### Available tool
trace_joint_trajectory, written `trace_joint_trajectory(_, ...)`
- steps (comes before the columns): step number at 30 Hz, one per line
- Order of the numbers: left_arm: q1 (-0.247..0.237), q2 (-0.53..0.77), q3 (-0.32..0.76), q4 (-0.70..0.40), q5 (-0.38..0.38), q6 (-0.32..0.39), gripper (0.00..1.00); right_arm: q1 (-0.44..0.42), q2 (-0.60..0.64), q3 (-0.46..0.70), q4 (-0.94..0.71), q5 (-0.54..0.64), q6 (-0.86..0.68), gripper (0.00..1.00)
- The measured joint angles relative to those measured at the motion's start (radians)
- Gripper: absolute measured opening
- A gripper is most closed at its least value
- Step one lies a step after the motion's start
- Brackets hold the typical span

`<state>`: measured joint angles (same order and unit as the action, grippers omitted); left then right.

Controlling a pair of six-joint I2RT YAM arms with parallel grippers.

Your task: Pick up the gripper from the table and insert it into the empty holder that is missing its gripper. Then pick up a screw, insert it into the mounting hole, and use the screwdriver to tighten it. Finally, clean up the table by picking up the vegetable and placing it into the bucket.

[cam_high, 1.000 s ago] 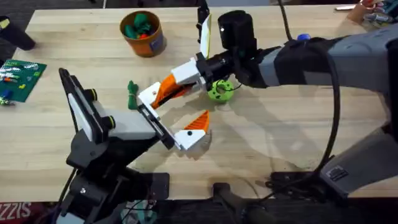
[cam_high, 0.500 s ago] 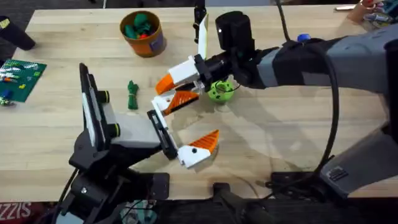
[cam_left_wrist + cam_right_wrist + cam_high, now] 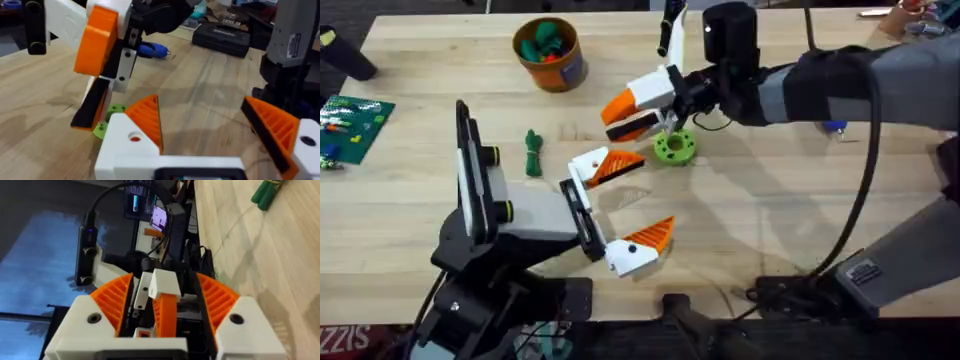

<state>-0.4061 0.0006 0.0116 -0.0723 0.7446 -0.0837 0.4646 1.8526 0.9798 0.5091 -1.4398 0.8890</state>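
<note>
The orange ribbed gripper [image 3: 617, 162] [image 3: 147, 117] sits in the white holder [image 3: 585, 165] [image 3: 125, 145] on one jaw of my left gripper [image 3: 632, 200] [image 3: 210, 130], which is open and empty. The mounting hole [image 3: 135, 137] shows in the holder's face. My right gripper [image 3: 612, 117] [image 3: 165, 280] hovers just beyond that jaw, slightly open with nothing between its fingers. The dark green vegetable [image 3: 532, 153] [image 3: 267, 192] lies on the table left of both grippers. Behind it at the far edge stands the orange-brown bucket [image 3: 549, 52]. A blue-handled screwdriver [image 3: 152, 49] lies under the right arm.
A lime-green disc with holes [image 3: 673, 147] [image 3: 112, 112] lies right beside the right gripper. Green toys fill the bucket. A green board [image 3: 355, 125] sits at the table's left edge. Bare wood stretches across the front right of the table [image 3: 770, 220].
My right gripper has drawn back up and to the right, away from the left gripper's jaw, leaving the orange piece in the white holder. The left gripper shifted slightly right.
</note>
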Motion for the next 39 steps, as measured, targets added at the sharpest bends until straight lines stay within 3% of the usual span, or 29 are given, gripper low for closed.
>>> trace_joint_trajectory(5,0.0,0.0,0.0,0.0,0.0,0.0,0.994,-0.01,0.0,0.0,0.0,-0.008,0.0,0.755)
trace_joint_trajectory(8,0.0,0.0,0.0,0.0,0.0,0.0,0.994,-0.01,0.0,0.001,-0.019,-0.033,-0.02,0.974)
trace_joint_trajectory(9,0.0,0.0,0.0,0.0,0.0,0.0,0.994,-0.01,0.0,0.002,-0.038,-0.042,-0.027,0.989)
trace_joint_trajectory(22,0.0,0.0,0.0,0.0,0.001,0.0,0.994,-0.01,0.0,-0.014,-0.439,-0.073,-0.294,0.994)
trace_joint_trajectory(26,0.0,0.0,0.0,0.0,0.001,0.0,0.994,-0.01,-0.03,-0.018,-0.617,-0.073,-0.456,0.993)
trace_joint_trajectory(32,0.0,0.0,0.0,0.0,0.003,0.0,0.994,-0.01,-0.055,-0.019,-0.644,-0.073,-0.553,0.993)
trace_joint_trajectory(33,0.0,0.0,0.0,0.0,0.003,0.0,0.994,-0.01,-0.055,-0.019,-0.644,-0.073,-0.563,0.974)
trace_joint_trajectory(36,0.0,0.0,0.0,0.0,0.004,0.0,0.994,-0.01,-0.055,-0.019,-0.645,-0.074,-0.584,0.749)
trace_joint_trajectory(37,0.0,0.0,0.0,0.0,0.004,0.0,0.994,-0.006,-0.055,-0.019,-0.645,-0.074,-0.595,0.3)
trace_joint_trajectory(39,0.0,0.0,0.0,-0.001,0.003,0.001,0.994,-0.003,-0.055,-0.019,-0.646,-0.078,-0.595,0.059)
